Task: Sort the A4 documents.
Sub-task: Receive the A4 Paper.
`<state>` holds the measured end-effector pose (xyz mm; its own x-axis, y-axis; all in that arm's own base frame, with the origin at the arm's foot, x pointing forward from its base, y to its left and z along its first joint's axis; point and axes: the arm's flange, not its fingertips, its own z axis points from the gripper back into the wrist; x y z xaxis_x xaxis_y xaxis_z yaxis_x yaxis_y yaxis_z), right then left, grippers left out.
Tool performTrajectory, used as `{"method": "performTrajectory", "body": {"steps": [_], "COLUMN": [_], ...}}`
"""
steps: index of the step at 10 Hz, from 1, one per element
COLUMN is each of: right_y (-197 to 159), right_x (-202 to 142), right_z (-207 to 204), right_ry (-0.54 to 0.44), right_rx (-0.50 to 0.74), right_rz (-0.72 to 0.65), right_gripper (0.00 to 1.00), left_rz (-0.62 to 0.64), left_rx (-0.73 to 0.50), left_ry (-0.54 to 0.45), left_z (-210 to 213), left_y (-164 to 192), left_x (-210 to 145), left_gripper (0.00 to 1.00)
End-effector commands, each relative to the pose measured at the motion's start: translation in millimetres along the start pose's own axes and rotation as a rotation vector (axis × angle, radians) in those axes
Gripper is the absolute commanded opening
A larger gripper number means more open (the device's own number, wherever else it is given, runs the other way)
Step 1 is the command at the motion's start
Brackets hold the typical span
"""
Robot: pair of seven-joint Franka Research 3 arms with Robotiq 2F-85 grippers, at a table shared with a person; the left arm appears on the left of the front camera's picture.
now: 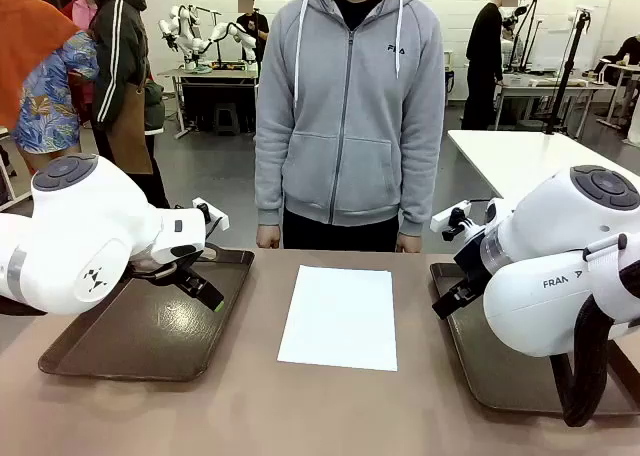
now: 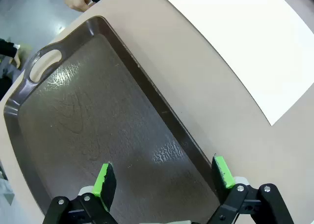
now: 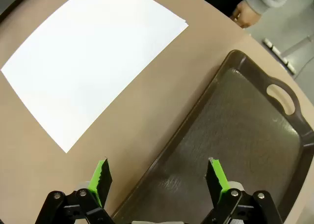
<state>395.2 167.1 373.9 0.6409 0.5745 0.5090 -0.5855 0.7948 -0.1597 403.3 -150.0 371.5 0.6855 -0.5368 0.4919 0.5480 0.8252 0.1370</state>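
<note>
Nothing was sorted: the A4 documents (image 1: pixel 338 318) lay on the table (image 1: pixel 250 416) btw. two bare trays (image 1: pixel 120 341). Left hand (image 2: pixel 164 175) & right hand (image 3: pixel 158 175), either side of the docs, stood apart, empty.

Two dark brown trays sit on the tan bench (image 1: pixel 300 416), well apart. The left tray (image 1: pixel 130 341) lies by the bench's left edge and the right tray (image 1: pixel 500 371) by its right edge, each with its long sides running from the near edge toward the far one. Both have a raised rim and a glossy, scuffed bottom. There is an oval handle cutout (image 2: pixel 45 67) at the far end of the left one, and the right one has the same. A person in a grey zip hoodie (image 1: pixel 350 106) stands at the middle of the bench's far edge. Behind, off to the right, stands a white table (image 1: pixel 520 156) on a grey floor (image 1: pixel 215 171), with other people farther back.
</note>
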Motion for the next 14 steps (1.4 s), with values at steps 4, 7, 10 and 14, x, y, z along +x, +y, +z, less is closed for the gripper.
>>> {"method": "performTrajectory", "body": {"steps": [4,7,10,14], "right_y": [0.0,0.0,0.0,0.0], "right_x": [0.0,0.0,0.0,0.0], "right_z": [0.0,0.0,0.0,0.0], "right_ry": [0.000,0.000,0.000,0.000], "right_rx": [0.000,0.000,0.000,0.000], "right_rz": [0.000,0.000,0.000,0.000], "right_gripper": [1.00,1.00,1.00,1.00], "left_rz": [0.000,0.000,0.000,0.000], "left_rx": [0.000,0.000,0.000,0.000], "left_ry": [0.000,0.000,0.000,0.000], "left_z": [0.0,0.0,0.0,0.0], "left_y": [-0.1,-0.1,-0.1,-0.1], "left_x": [0.0,0.0,0.0,0.0], "left_gripper": [1.00,1.00,1.00,1.00]}}
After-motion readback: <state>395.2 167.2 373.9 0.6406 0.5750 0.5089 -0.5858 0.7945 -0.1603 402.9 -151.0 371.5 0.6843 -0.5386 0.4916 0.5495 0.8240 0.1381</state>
